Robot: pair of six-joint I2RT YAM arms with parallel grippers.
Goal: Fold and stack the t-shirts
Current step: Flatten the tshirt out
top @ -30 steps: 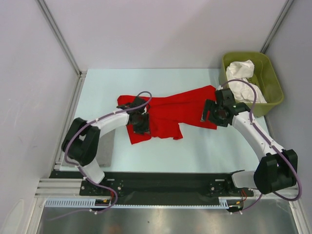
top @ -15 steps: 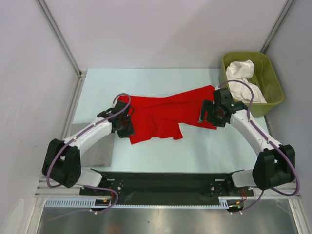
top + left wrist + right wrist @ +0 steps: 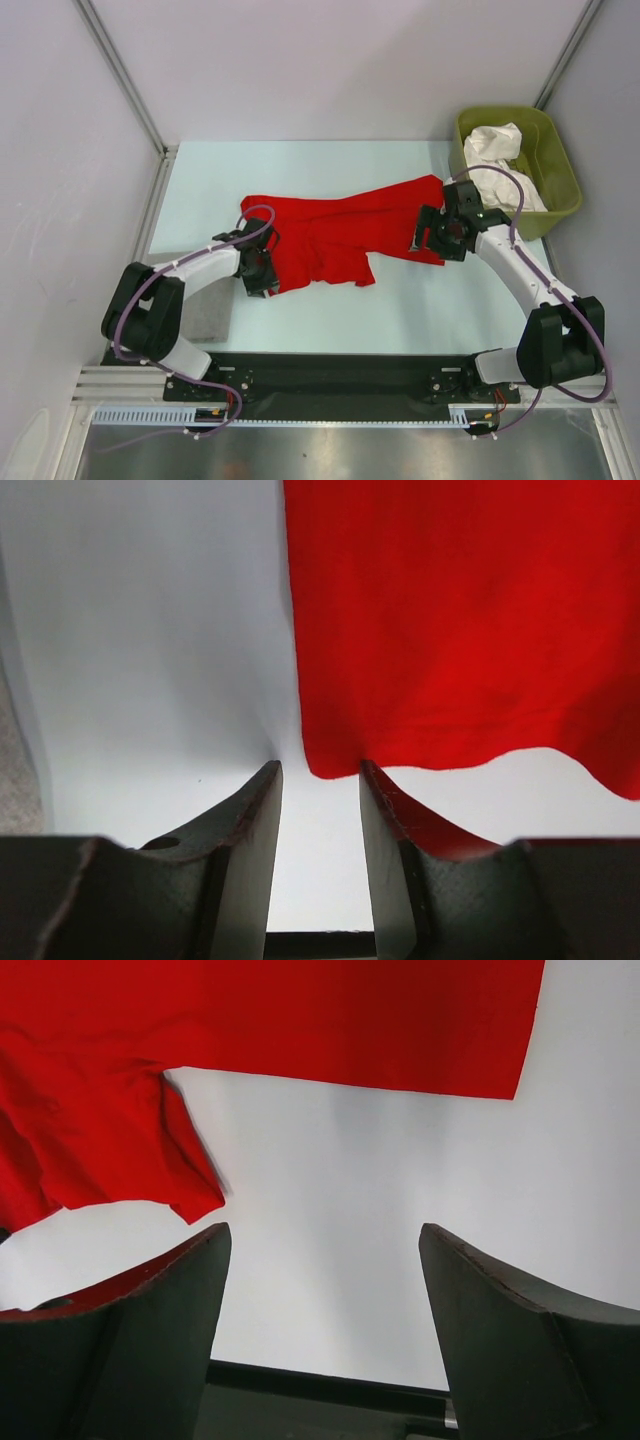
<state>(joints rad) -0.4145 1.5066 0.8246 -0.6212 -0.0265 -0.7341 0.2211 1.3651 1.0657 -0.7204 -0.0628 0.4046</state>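
Note:
The red t-shirt (image 3: pixel 340 230) lies spread and rumpled across the middle of the table. My left gripper (image 3: pixel 262 275) sits low at its lower left corner. In the left wrist view the jaws (image 3: pixel 320 770) are narrowly open and empty, and the corner of the red cloth (image 3: pixel 450 630) lies just ahead of the fingertips. My right gripper (image 3: pixel 428 240) is over the shirt's right end. In the right wrist view it (image 3: pixel 322 1230) is wide open and empty above bare table, with the red cloth (image 3: pixel 300 1020) beyond it. White t-shirts (image 3: pixel 495 165) lie bunched in the tub.
The olive-green tub (image 3: pixel 558 160) stands at the back right corner, just behind my right arm. A grey pad (image 3: pixel 210 308) lies at the near left, partly under my left arm. Metal frame rails run along the table's left and near edges.
My left gripper has moved off the shirt, left and then nearer, to its lower left corner. The right arm has barely moved. The shirt lies much as before.

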